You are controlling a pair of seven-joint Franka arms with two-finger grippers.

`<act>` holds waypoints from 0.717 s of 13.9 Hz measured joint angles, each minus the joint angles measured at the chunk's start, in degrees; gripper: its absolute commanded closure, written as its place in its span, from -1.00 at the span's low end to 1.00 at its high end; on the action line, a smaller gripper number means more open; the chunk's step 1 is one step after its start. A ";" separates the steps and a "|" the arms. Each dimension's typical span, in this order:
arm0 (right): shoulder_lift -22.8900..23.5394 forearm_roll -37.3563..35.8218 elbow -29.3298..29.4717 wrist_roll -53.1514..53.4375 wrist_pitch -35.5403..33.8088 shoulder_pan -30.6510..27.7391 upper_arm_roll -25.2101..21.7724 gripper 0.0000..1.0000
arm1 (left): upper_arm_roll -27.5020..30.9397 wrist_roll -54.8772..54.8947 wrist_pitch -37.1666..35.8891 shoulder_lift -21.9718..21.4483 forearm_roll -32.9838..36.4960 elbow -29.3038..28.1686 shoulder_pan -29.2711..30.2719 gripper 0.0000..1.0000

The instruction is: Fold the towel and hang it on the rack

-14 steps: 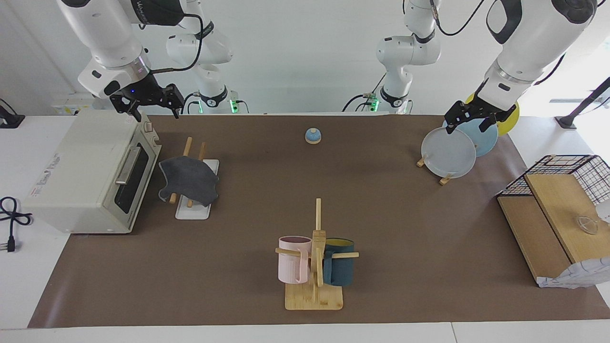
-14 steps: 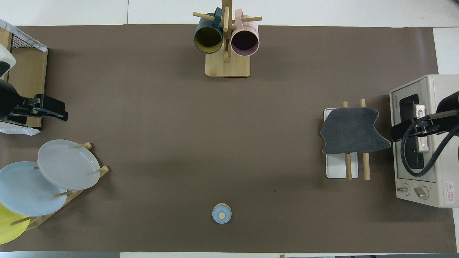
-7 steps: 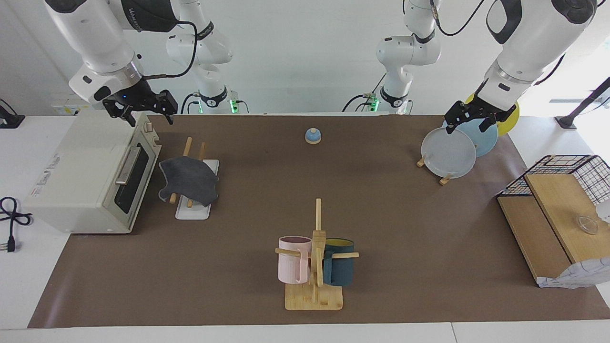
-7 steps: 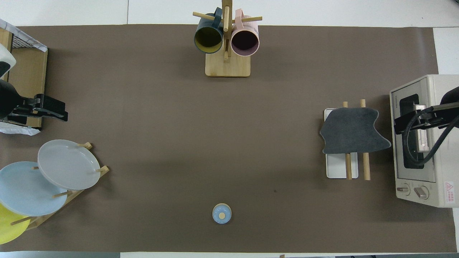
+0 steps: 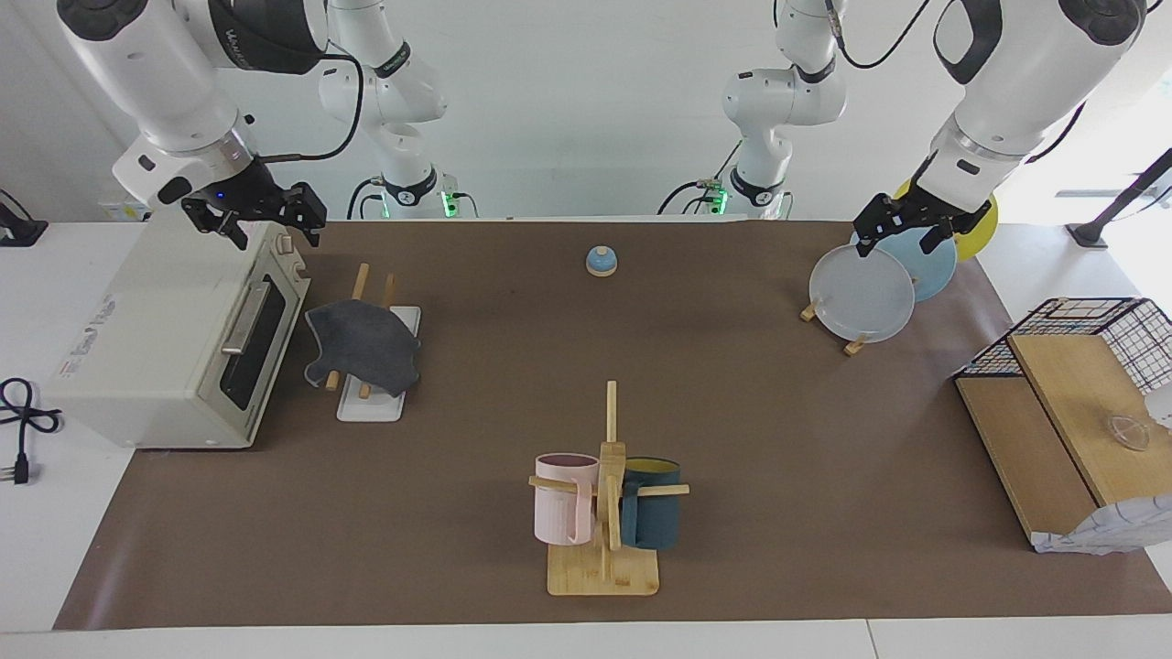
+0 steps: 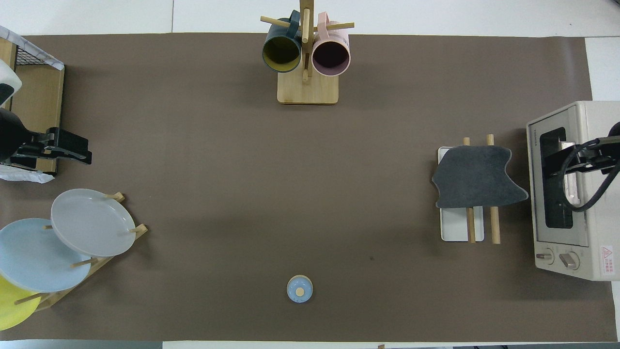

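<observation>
Task near complete — the towel [image 5: 363, 346] drapes grey face up over the rack [image 5: 377, 383]'s 2 rods; right gripper [image 5: 255, 218] over the toaster oven [image 5: 156, 348] and left gripper [image 5: 902, 226] over the plate stand [image 5: 859, 345] — both spread, empty.

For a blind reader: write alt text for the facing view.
A dark grey fuzzy towel hangs draped over the two wooden rods of a small white-based rack beside a cream toaster oven. The right gripper is raised above the oven with open fingers, and the left gripper waits over a wooden stand of plates.
</observation>
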 measured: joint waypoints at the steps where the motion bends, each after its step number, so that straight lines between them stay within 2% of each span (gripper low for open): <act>1: 0.00 0.03 0.03 0.15 0.00 0.51 -0.25 -1.00 | 0.00 0.00 0.00 0.00 0.00 0.00 0.00 -1.00; 5: 0.00 0.08 0.08 1.30 0.03 3.96 -4.29 -1.00 | 0.00 0.00 0.00 0.00 0.00 0.00 0.00 -1.00; 10: 0.00 0.13 0.20 1.30 0.24 4.00 -4.72 -1.00 | 0.00 0.00 0.00 0.00 0.00 0.00 0.00 -1.00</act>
